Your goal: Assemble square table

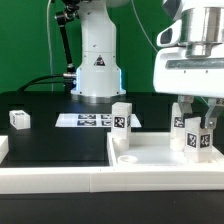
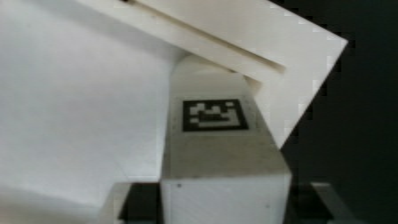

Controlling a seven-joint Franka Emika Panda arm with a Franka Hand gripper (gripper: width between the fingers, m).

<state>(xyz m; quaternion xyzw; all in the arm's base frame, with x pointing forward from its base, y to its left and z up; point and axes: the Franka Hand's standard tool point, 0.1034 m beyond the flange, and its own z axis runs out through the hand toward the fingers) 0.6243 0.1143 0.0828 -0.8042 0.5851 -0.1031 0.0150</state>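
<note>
1. Now, on my screen, the gripper hangs over the tabletop, on the side at the exterior view's right. It has one leg, the gripped leg, between its jaws.
2. In the wrist view the dark fingers lie against both sides of this leg and I find no gap. So I judge that they are closed on it and carry it.
3. The gripped leg is upright and its lower end is down at the floor of the tray. Whether it is already seated there, I cannot tell.
4. I believe it is held upright because it must enter the top from straight above. A tilted leg would not find its place.
5. The tabletop lies on the black table with its raised rim up, and as far as I see it is against the white rail. I suppose the rail is there to stop the top from sliding when a leg is pressed or turned.
6. The corner leg stands at the tray's corner on the exterior view's left, so that one looks finished. The loose leg lies well apart on the black table and is not yet used.
7. The marker board lies flat in front of the robot base and takes no part.
8. In my opinion the risk now is a slip of the leg inside the fingers.
</note>
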